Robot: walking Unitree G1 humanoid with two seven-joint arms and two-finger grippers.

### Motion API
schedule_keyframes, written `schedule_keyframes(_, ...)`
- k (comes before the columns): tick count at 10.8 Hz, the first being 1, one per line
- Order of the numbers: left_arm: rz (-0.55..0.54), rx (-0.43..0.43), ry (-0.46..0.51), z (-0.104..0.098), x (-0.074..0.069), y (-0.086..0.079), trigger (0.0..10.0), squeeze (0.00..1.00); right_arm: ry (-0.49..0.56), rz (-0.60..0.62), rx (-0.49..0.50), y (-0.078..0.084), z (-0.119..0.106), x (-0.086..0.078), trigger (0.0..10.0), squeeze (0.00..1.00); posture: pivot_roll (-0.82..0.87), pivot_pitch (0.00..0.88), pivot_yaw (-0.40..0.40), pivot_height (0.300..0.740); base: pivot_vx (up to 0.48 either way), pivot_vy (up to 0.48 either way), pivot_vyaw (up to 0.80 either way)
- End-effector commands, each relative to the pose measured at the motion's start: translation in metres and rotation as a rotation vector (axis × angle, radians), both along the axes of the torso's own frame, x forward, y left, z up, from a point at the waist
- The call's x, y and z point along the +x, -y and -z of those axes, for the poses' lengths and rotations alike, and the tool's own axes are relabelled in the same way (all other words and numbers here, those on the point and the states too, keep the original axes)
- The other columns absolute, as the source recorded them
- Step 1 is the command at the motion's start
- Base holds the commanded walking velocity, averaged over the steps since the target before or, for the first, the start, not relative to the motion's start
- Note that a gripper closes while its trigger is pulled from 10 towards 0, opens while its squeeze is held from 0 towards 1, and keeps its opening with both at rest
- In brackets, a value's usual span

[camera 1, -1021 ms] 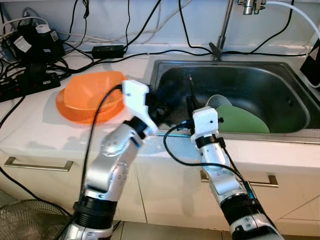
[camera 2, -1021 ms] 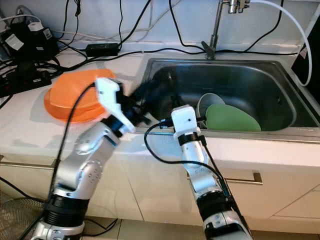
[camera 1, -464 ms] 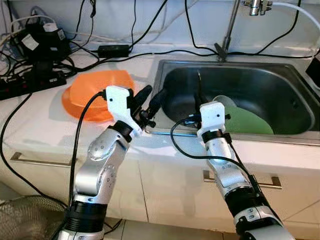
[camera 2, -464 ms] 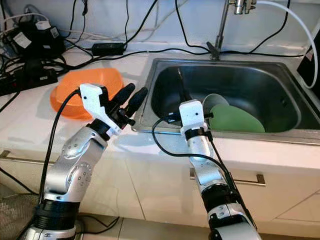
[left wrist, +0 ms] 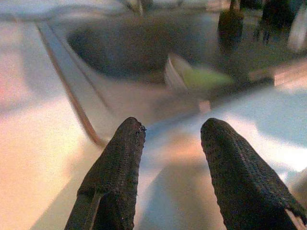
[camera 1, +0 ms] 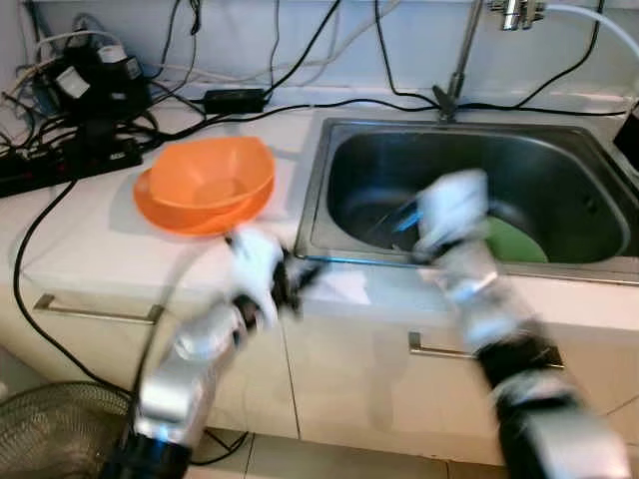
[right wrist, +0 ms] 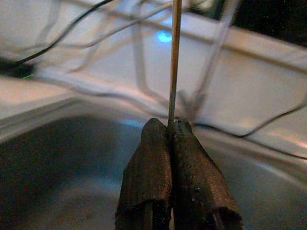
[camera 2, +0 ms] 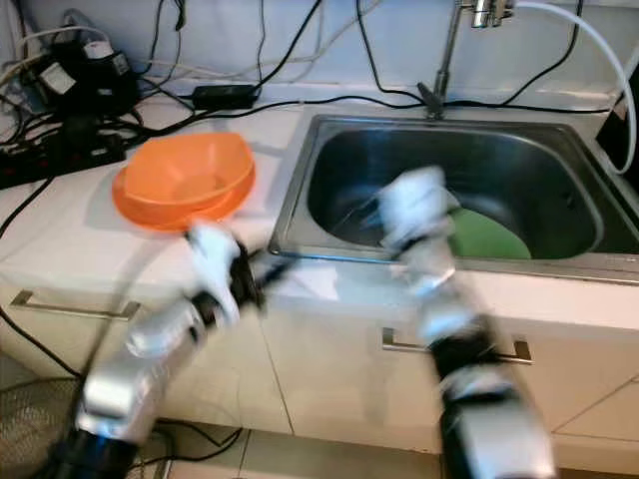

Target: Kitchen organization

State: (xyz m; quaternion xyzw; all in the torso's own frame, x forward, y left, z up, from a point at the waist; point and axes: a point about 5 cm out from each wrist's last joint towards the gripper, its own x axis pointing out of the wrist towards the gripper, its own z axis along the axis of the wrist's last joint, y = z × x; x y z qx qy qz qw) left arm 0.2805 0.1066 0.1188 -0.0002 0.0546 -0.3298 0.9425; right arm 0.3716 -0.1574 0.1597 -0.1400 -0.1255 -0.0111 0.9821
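R gripper (right wrist: 170,132) is clenched on a thin stick (right wrist: 173,57), which stands straight out past the fingertips over the sink (camera 1: 559,150). Prob. light, stiff, snappable, so grip low near the jaws. L gripper (left wrist: 170,139) is spread, nothing btwn jaws, sink edge just ahead.
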Motion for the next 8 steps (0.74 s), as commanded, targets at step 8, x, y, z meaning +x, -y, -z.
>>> schedule_keyframes(8, 0.013, 0.037, 0.011, 0.005, 0.002, 0.007, 10.0, 0.0, -0.116, -0.012, 0.04, -0.001, -0.014, 0.022, 10.0, 0.0, 0.1, 0.0, 0.042, 0.74, 0.0, 0.0, 0.0)
